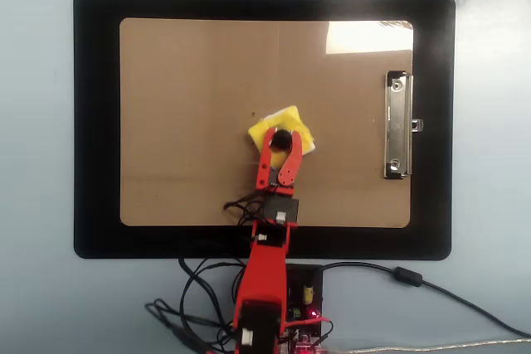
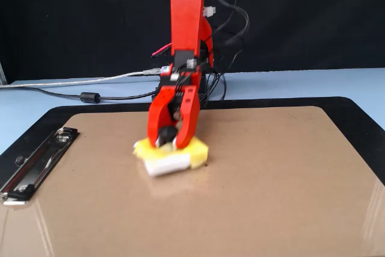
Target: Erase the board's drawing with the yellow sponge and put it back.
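One arm is seen in the overhead view, reaching from the bottom edge over the black mat (image 1: 98,122) onto the board (image 1: 191,80). The fingers (image 1: 280,143) are closed on the sponge's black knob (image 1: 280,138); the sponge (image 1: 286,120) lies flat near the board's middle. A small dark speck of the drawing (image 1: 254,115) is noted just beside the sponge's upper-left corner. The clip (image 1: 398,126) sits on the board's right edge. The table (image 1: 41,304) is pale blue.

Fixed view: the fingers (image 2: 171,139) are pressed down onto the sponge (image 2: 174,157), its white layer facing the camera. The clip (image 2: 36,167) is at left.
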`<state>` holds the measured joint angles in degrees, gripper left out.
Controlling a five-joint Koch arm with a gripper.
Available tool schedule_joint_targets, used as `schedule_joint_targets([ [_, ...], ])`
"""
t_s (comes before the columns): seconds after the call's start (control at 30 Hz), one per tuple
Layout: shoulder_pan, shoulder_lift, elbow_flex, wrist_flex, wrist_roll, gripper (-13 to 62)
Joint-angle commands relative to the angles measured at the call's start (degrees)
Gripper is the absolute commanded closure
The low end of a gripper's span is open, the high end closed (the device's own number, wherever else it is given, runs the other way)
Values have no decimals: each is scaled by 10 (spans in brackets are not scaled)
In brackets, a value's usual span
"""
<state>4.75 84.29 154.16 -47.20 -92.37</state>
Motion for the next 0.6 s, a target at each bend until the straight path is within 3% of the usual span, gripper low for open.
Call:
schedule_joint_targets([
  [0.0,10,89,69,3,-5,576],
  [0.1,7,141,106,7,-5,576],
  [0.17,7,113,58,10,-6,576],
  [0.43,9,-208,-289,11,-5,576],
  [0.57,12,-159,-205,4,-6,576],
])
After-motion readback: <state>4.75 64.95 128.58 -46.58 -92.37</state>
